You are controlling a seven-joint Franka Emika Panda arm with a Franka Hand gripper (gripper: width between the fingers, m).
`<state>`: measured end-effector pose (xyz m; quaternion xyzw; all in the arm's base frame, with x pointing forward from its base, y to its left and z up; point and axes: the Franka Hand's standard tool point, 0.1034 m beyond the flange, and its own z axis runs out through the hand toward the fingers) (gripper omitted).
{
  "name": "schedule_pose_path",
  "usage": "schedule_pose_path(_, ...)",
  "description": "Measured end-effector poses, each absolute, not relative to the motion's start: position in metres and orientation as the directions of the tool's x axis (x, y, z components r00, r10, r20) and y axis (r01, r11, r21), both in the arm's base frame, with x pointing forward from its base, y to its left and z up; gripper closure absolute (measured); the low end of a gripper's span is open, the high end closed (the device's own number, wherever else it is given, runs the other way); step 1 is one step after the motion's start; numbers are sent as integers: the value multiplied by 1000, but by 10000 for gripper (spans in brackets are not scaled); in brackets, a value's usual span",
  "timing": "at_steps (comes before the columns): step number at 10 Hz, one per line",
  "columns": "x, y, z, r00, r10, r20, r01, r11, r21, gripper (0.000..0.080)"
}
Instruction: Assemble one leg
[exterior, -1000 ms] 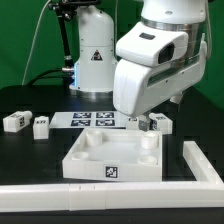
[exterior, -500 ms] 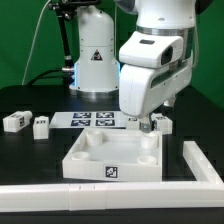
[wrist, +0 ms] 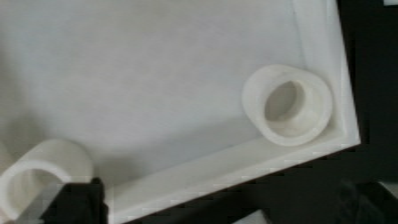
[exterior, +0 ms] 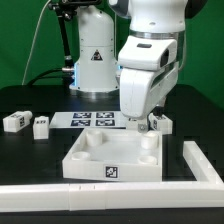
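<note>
Black table [exterior: 30, 150] — leg [exterior: 14, 121] lies flat, long axis level.

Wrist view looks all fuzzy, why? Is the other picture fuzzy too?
Wrist view: the camera is very close, so the white tabletop and its round socket look soft and blurry, with pale shading and no glare. Exterior view: sharper and evenly lit, the front tag shows clearly, with a soft shadow inside.
</note>
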<state>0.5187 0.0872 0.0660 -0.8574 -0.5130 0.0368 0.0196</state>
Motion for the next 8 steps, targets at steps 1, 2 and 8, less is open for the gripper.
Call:
schedule_pose_path(1, 519, 87, 66, 471, 881, -43, 878, -473, -72, 150)
schedule_pose_path(2, 520, 82, 63, 412, 911, -30, 909, -413, -63, 150)
schedule_pose_path(8, 469, 55, 23, 267, 964, -5, 961, -266, -79, 150)
